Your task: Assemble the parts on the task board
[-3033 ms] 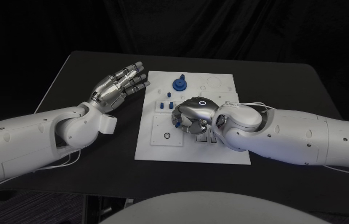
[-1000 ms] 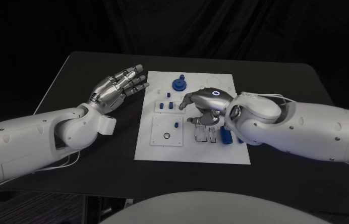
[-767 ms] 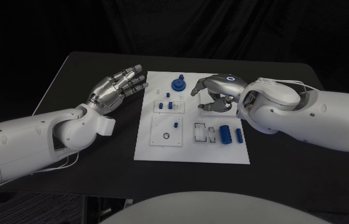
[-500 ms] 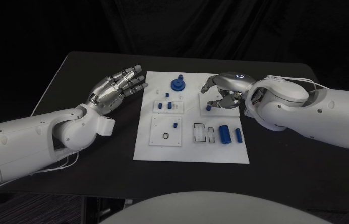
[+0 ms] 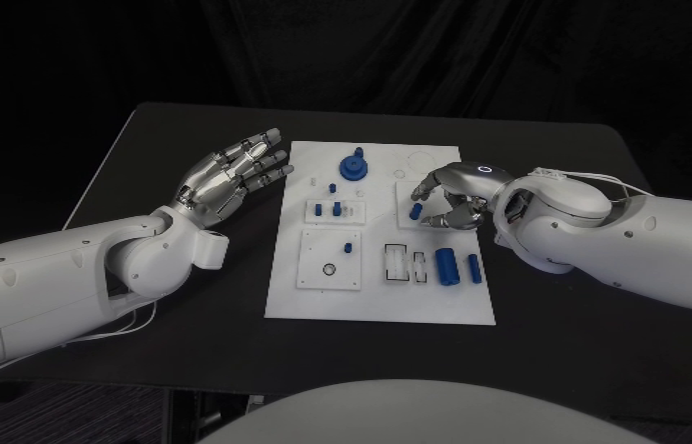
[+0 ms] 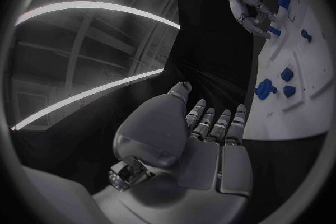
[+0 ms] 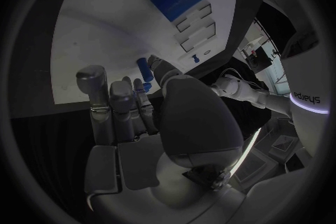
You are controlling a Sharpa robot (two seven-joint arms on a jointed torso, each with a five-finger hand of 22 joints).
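Observation:
The white task board (image 5: 378, 299) lies mid-table. My right hand (image 5: 459, 200) hovers over its right side with thumb and fingers parted above a small blue peg (image 5: 415, 209); the same peg (image 7: 143, 69) shows near the fingertips in the right wrist view. My left hand (image 5: 231, 174) is open, held flat above the table beside the board's far left corner. A blue round part with a post (image 5: 353, 169) stands at the far middle. Small blue pegs (image 5: 330, 207) stand left of centre. Two blue cylinders (image 5: 456, 265) lie at the front right.
A black ring (image 5: 330, 269) sits in a square plate at the board's front left, with narrow slots (image 5: 398, 260) to its right. In the left wrist view the board (image 6: 301, 106) and my right hand (image 6: 248, 8) lie beyond my left hand (image 6: 206, 140). Black table (image 5: 577, 174) surrounds the board.
My right hand has moved from the board's front middle to its right side, uncovering the two blue cylinders. The left hand has stayed still.

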